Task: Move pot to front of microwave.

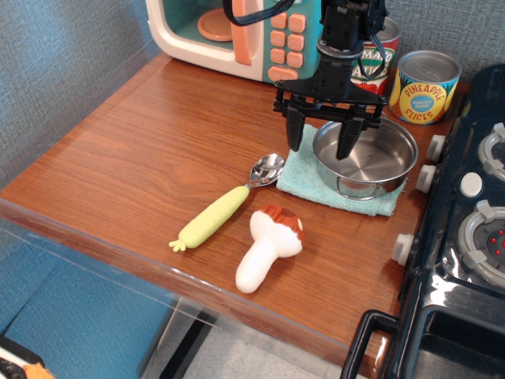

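The shiny pot sits flat on a light blue cloth on the wooden bench, next to the black stove. The gripper hangs over the pot's left rim with its jaws spread wide, holding nothing. The microwave stands at the back. A spoon and a toy mushroom lie near the front.

Single fixed view, high front-right of the wooden counter, angled down, moderately close
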`<action>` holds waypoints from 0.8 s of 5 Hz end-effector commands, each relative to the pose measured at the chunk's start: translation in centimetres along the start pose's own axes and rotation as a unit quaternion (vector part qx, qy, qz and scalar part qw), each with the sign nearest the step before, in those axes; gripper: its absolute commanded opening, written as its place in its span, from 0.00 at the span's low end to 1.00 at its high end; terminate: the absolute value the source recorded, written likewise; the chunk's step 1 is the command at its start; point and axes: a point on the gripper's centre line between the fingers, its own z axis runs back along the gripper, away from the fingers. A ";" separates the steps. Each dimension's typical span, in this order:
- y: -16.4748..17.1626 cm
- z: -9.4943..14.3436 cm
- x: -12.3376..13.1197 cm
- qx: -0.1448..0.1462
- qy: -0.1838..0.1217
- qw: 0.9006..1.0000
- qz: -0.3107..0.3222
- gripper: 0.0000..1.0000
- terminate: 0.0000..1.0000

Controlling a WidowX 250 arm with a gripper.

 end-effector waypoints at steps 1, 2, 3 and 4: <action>-0.3 1.0 0.1 0.001 -0.013 1.000 -0.003 0.00 0.00; -0.3 0.9 0.0 0.003 -0.011 1.000 -0.004 0.00 0.00; 0.0 3.9 0.3 -0.024 -0.041 0.999 0.003 0.00 0.00; 0.8 7.9 0.5 -0.061 -0.078 0.995 0.017 0.00 0.00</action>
